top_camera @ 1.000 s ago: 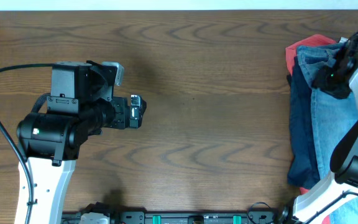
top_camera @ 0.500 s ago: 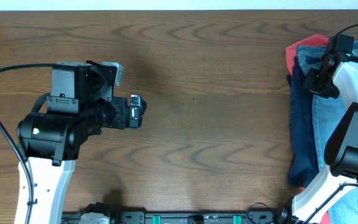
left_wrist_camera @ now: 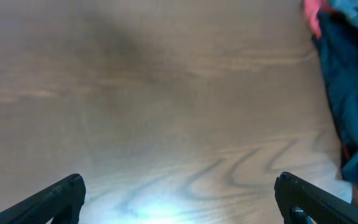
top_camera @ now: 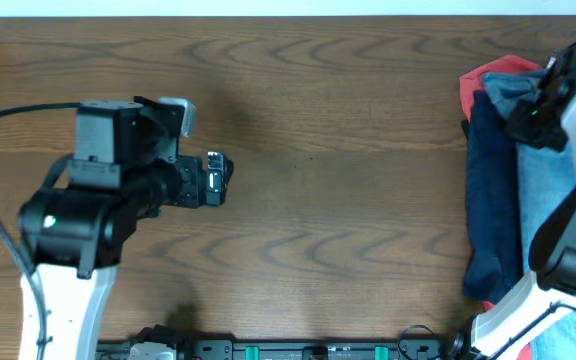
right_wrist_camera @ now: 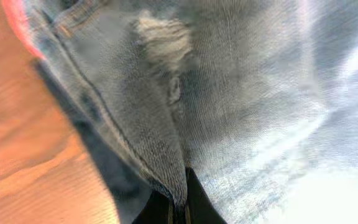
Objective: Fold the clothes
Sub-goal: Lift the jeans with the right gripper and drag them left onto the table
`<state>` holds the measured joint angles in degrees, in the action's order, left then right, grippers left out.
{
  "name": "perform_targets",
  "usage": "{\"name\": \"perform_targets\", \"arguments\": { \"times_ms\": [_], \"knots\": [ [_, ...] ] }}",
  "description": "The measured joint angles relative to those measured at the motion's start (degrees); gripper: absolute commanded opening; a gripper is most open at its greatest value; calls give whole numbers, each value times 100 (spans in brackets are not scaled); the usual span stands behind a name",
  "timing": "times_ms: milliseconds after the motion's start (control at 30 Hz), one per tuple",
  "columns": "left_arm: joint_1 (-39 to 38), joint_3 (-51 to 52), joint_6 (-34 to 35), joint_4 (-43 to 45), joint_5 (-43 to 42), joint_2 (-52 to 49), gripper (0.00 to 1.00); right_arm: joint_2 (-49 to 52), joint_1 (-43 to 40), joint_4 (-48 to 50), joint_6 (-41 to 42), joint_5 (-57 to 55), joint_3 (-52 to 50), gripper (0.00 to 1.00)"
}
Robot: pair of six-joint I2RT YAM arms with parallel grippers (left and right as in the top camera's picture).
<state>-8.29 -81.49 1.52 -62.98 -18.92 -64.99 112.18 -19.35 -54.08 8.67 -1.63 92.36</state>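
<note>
**One pair of jeans, right claw on it, left claw far off**

One fold of light-blue jeans (right_wrist_camera: 241,93) fills the right wrist view. The right claw (right_wrist_camera: 179,208) shows only as a dark wedge at bottom centre, jaws together with a denim seam edge running down into them. I judge it clenched on the jeans. A frayed patch sits upper centre of that frame. The counter (right_wrist_camera: 17,155) is at the left, with a sliver of red garment (right_wrist_camera: 17,18) at upper left.

From overhead the jeans lie on top of a pile at the right edge of the frame. Their long axis runs top to bottom of the picture. The grip is at the upper end, in the upper right corner. Under them, toward frame centre, are the navy trousers (top_camera: 490,200), with the red garment beneath those.

The left claw (top_camera: 223,180) hangs over bare counter at centre left, released, fingers (left_wrist_camera: 61,199) wide apart, holding nothing. It points right, toward the pile, but is well apart from it.

- Key relation: the jeans lie directly under the right claw, so the right arm is much the nearer. Judgement: the coming move is to draw the jeans leftward onto open counter.
- Brands, labels, writing: none legible in any view.
</note>
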Motion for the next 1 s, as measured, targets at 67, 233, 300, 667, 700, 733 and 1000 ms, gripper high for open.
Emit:
{"name": "perform_targets", "arguments": {
  "times_ms": [67, 233, 300, 667, 700, 733, 1000],
  "knots": [
    [0, -236, 0, 0, 4, 122, 98, -262, -28, -155, -55, 17, 332, 1],
    [0, -1021, 28, -2, 175, 592, 98, -1080, -46, -385, -195, 245, 1309, 1],
    [0, -1279, 109, -28, 363, 750, 98, -1456, 0, -431, -258, 638, 1694, 2],
    [0, -2411, 444, -557, 2068, 1211, 98, -2643, 3764, -566, -273, 1742, 2288, 22],
    [0, -2498, 450, -627, 2194, 1215, 98, -2575, 4258, -590, -221, 1674, 2264, 31],
    [0, -2594, 459, -713, 2306, 1217, 98, -2476, 4750, -632, -157, 1567, 2245, 36],
    [0, -2990, 470, -1064, 2710, 1237, 98, -1812, 6520, -866, 201, -551, 2098, 84]
  ]
}}
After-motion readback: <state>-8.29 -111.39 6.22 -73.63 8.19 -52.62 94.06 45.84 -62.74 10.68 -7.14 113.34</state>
